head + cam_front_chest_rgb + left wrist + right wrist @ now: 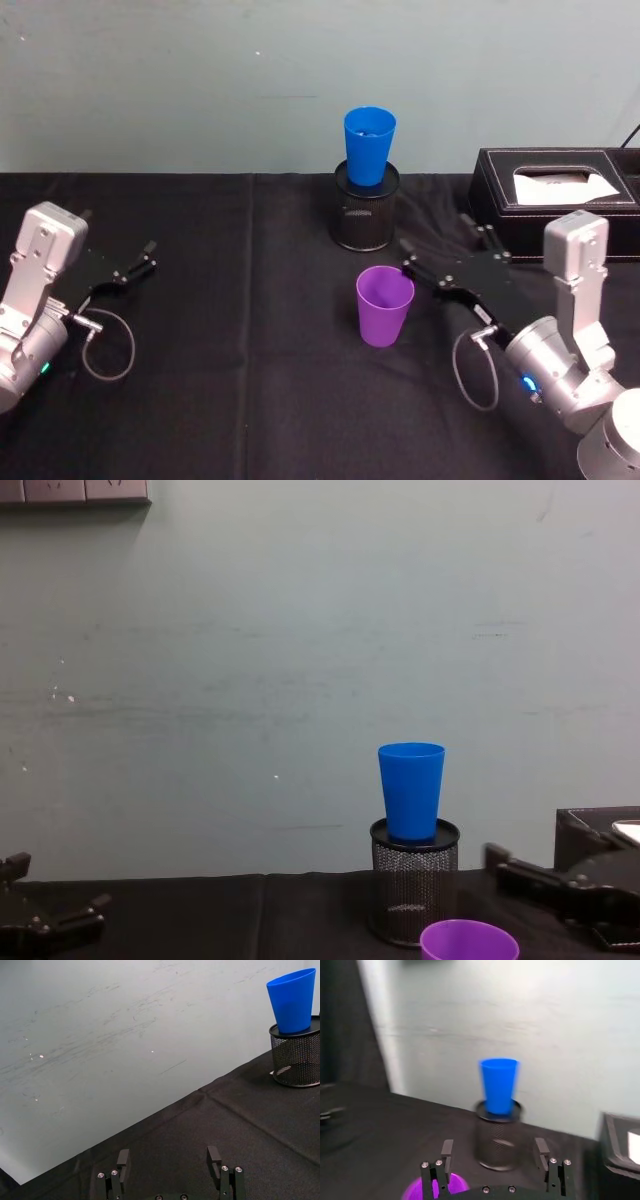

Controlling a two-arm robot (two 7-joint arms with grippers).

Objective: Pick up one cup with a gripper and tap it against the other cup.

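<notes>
Just right of centre in the head view, the purple cup (385, 304) stands upright; the open right gripper (440, 256) beside it should be centred around it before closing

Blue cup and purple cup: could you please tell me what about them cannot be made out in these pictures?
- Blue cup: its underside sits on top of the mesh pen holder, hidden in every view.
- Purple cup: chest view's bottom edge cuts off all but the rim; in the right wrist view the right gripper covers most of it.
- Whether either cup holds anything: cannot tell.
</notes>
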